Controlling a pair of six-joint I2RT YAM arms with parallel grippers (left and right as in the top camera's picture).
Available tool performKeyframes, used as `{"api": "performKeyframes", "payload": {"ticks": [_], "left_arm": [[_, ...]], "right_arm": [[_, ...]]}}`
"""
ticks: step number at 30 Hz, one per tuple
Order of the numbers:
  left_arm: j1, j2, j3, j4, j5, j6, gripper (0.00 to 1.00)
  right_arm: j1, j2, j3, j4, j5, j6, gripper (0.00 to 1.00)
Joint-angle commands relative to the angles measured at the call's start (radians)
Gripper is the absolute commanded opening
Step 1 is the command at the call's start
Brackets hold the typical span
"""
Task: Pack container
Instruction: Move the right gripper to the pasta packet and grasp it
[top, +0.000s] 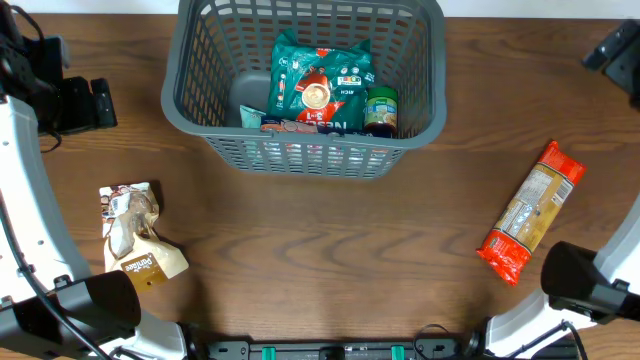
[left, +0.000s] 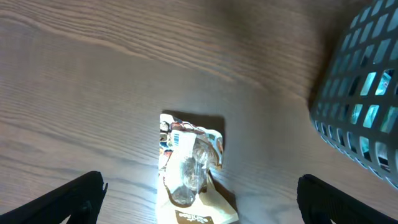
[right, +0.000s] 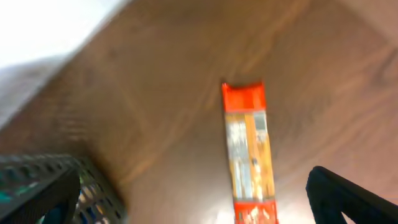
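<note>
Though spread wide, gripped nothing: left gripper (left: 200, 179) over crinkled pouch (left: 189, 165), right gripper (right: 194, 177) over flat orange packet (right: 249, 149); slotted grey container (top: 300, 155).

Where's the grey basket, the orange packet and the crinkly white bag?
grey basket (top: 200, 75): overhead view, on its left lattice wall.
orange packet (top: 530, 210): overhead view, middle of the wrapper.
crinkly white bag (top: 135, 232): overhead view, its middle.

A dark brown wood-grain bench (top: 330, 250) carries two loose packets. A crumpled cream and brown foil snack pouch (top: 135, 232) lies near the front left corner. A long orange-red plastic packet (top: 530, 212) lies slanted near the right edge.
</note>
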Motion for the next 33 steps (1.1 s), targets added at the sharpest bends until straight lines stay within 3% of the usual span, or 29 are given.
{"api": "performKeyframes", "payload": {"ticks": [1,6,17,26,33], "left_arm": [[0.002,-0.001,-0.002,-0.004,0.011,-0.001,0.98],[0.002,-0.001,-0.002,-0.007,0.011,-0.001,0.99],[0.002,-0.001,-0.002,-0.008,0.011,-0.001,0.99],[0.002,-0.001,-0.002,-0.011,0.011,-0.001,0.98],[0.002,-0.001,-0.002,-0.011,0.011,-0.001,0.99]], "right_arm": [[-0.041,-0.037,-0.178,-0.008,-0.067,-0.011,0.99],[-0.074,-0.096,-0.509,0.017,-0.003,-0.026,0.99],[-0.114,-0.151,-1.066,0.373,-0.014,-0.107,0.99],[-0.151,-0.151,-1.305,0.679,-0.018,-0.241,0.99],[-0.152,-0.151,-1.434,0.895,-0.021,-0.241,0.99]]}}
